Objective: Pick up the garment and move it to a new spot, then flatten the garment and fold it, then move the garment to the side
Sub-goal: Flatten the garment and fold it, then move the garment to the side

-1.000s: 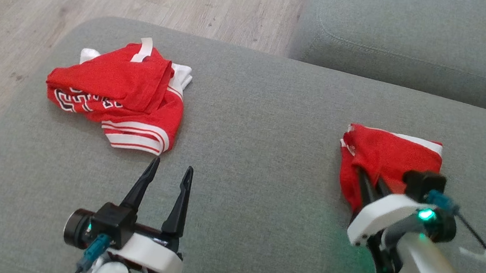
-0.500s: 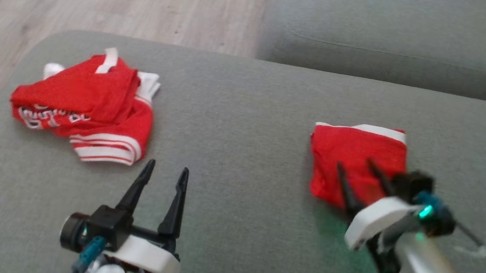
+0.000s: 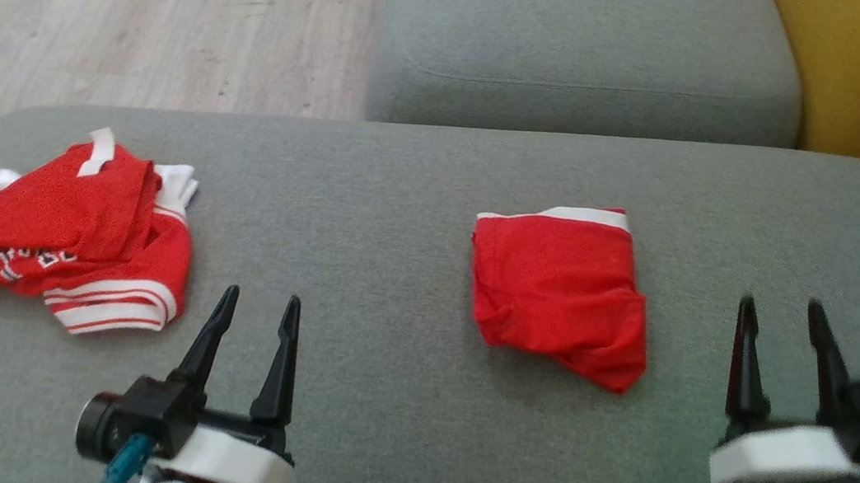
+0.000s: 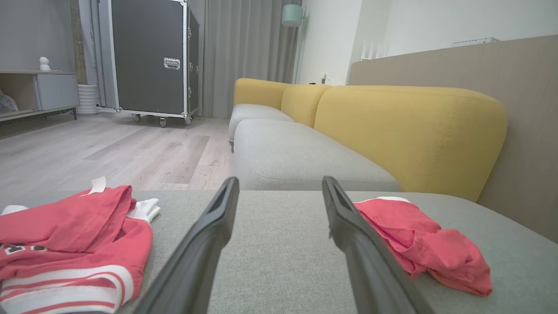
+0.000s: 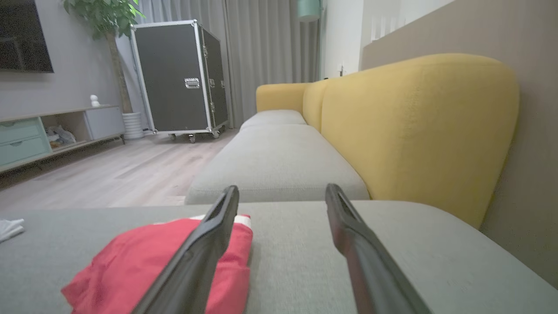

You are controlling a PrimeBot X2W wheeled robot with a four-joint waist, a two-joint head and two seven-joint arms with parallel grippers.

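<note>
Down at the near edge, the left gripper [image 3: 262, 295] sits fingers spread, empty. The right gripper [image 3: 780, 303] has let go and pulled back, fingers spread wide! The folded red garment [image 3: 557, 287] now lies clear, ahead-left of its fingertips; a crumpled red jersey [image 3: 66, 227] sits left of the left fingers.

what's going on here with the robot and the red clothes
A two-armed robot is tidying clothes on a grey sofa seat. A folded red garment lies there, with the right jaws open and empty right of it, not touching. The left jaws are open too, near a crumpled red-and-white jersey not yet folded.
</note>
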